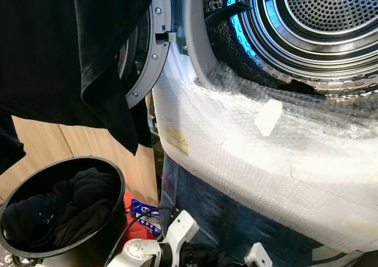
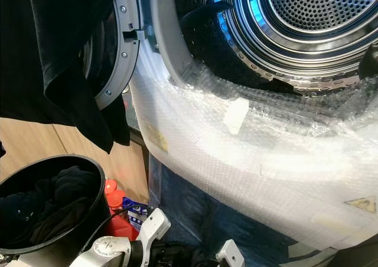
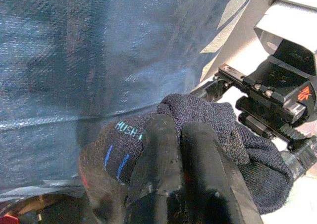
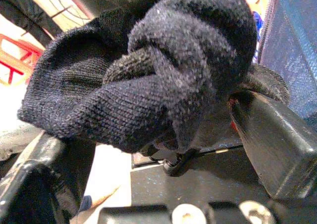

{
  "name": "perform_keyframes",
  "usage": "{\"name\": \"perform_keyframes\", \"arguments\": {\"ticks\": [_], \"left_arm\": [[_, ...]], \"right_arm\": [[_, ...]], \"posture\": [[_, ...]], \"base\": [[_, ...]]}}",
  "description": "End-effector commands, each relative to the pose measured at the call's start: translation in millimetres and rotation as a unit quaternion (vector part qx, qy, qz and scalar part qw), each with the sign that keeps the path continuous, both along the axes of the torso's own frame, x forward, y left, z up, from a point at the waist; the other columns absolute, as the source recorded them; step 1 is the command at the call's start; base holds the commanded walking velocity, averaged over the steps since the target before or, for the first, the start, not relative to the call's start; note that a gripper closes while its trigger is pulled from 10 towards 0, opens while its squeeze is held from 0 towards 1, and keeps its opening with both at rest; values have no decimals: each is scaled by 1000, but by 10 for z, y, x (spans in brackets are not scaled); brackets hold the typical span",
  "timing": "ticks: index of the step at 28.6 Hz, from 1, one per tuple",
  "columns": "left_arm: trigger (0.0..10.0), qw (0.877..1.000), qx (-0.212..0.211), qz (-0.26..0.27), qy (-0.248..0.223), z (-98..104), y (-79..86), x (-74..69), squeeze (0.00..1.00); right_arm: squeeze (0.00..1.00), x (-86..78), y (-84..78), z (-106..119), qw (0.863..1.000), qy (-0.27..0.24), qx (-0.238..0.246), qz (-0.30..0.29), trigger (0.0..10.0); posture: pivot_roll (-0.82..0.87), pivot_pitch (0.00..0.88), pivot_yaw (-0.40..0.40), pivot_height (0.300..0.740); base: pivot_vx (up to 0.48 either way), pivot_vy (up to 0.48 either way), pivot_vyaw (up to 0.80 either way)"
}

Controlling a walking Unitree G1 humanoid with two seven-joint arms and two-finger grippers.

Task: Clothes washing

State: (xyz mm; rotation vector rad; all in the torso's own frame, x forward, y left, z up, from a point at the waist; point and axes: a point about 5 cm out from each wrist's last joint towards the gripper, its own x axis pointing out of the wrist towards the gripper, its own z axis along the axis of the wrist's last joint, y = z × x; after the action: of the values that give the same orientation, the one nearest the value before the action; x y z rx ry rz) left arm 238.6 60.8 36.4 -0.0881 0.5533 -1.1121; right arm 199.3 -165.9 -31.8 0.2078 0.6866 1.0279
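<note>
The left gripper (image 3: 178,177) has its fingers pinched on a dark knitted sock (image 3: 208,135), low before the washing machine's open drum (image 1: 319,19). The right gripper (image 4: 148,149) is spread wide around the same sock, probably taking it over. More laundry waits in the black bucket (image 1: 112,172).

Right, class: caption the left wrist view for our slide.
Left gripper shut on a dark sock beside blue plastic sheeting.

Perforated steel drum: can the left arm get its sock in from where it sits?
Probably not directly. The left gripper, shut on the dark knit sock, sits low beneath the bulging bubble-wrapped washer front and must clear it first. The perforated steel drum mouth looks open.
</note>
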Motion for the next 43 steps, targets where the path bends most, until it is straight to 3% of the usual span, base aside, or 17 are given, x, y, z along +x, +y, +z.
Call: {"name": "perform_keyframes", "arguments": {"ticks": [1,11,18,19,20,24,43], "left_arm": [[0,1000,6,3,-11,4,-7,37,0],[0,1000,0,18,-17,-2,-25,97,0],[0,1000,-4,20,-15,1,-25,112,0],[0,1000,-4,23,-16,0,-21,120,0],[0,999,-4,30,-17,2,-14,141,0],[0,999,-8,35,-17,18,-13,163,0],[0,999,-13,37,-11,4,-28,160,0]], "right_arm": [[0,43,35,44,1000,-5,14,0,10000],[0,46,116,28,1000,0,12,-1,10000],[0,175,168,53,996,-4,34,-78,10000],[0,181,176,56,996,0,41,-81,8863],[0,183,196,59,996,4,46,-79,4196],[0,176,230,53,996,5,45,-72,0],[0,199,310,72,996,1,56,-69,0]], "posture": [[-31,0,-35,740],[-27,0,-47,740],[-26,0,-54,740],[-25,0,-55,740],[-21,0,-57,740],[-19,0,-60,740],[-20,4,-61,740]], "base": [[0,0,0],[0,0,0],[0,0,0],[0,0,0],[0,0,0],[0,0,0],[0,0,0]]}}
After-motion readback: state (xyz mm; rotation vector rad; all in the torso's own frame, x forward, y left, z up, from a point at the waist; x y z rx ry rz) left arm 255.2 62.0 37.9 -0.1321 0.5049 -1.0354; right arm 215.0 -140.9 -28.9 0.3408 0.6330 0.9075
